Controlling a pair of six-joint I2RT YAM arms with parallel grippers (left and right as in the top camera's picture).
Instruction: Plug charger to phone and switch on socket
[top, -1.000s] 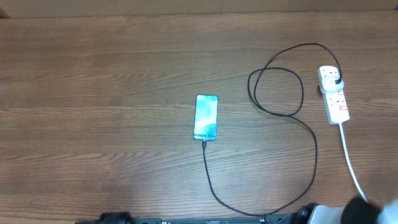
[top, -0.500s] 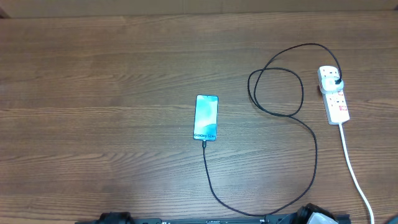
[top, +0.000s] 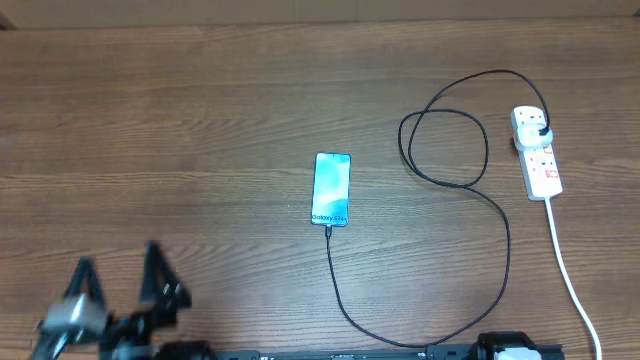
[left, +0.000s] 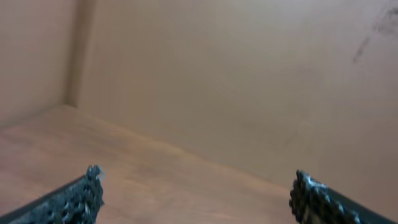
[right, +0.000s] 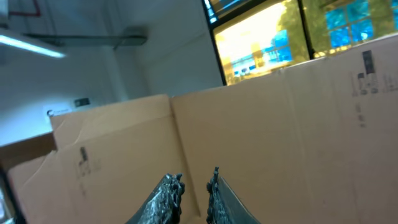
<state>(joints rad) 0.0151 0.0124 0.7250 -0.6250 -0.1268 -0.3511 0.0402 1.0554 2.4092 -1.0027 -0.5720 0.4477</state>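
The phone (top: 332, 188) lies flat mid-table, its blue screen lit. The black charger cable (top: 505, 250) runs from the phone's near end, where its connector tip (top: 328, 229) meets the phone, loops along the front edge and up to a black plug (top: 541, 130) in the white socket strip (top: 538, 155) at far right. My left gripper (top: 117, 257) is open and empty at the front left, far from the phone; in the left wrist view (left: 198, 175) it faces bare table and a cardboard wall. My right gripper (right: 196, 174) is slightly open and empty, pointing at cardboard.
The socket's white cord (top: 570, 280) runs from the strip to the front right edge. Cardboard walls (left: 249, 74) stand round the wooden table (top: 180, 120). The cable forms a loop (top: 445, 145) left of the socket.
My left gripper has come into the overhead view at the front left. The right arm part seen at the front right a second ago has dropped partly out of view. Phone, cable and socket have not moved.
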